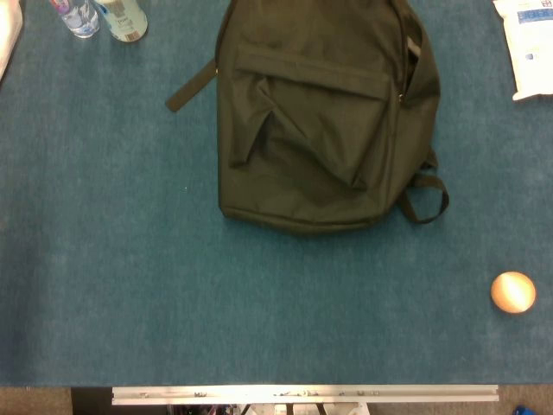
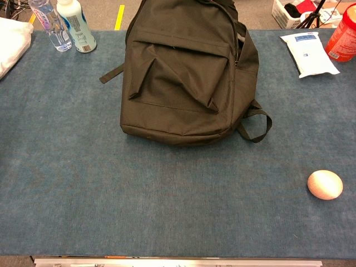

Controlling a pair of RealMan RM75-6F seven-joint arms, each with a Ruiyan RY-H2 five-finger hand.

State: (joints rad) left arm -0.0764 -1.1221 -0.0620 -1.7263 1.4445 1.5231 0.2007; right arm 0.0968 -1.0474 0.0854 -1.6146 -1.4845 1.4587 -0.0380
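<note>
Well, neither hand is showing; the backpack is lying mid-tabletop, the egg-shaped ball sitting near the right edge.

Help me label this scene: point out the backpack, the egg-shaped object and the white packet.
backpack [image 2: 175, 72]: chest view, on its front pocket.
egg-shaped object [image 2: 325, 184]: chest view, on its middle.
white packet [image 2: 307, 53]: chest view, on its top face.

Probably a lab, blue felt-covered table, tripod legs, yellow floor tape
</note>
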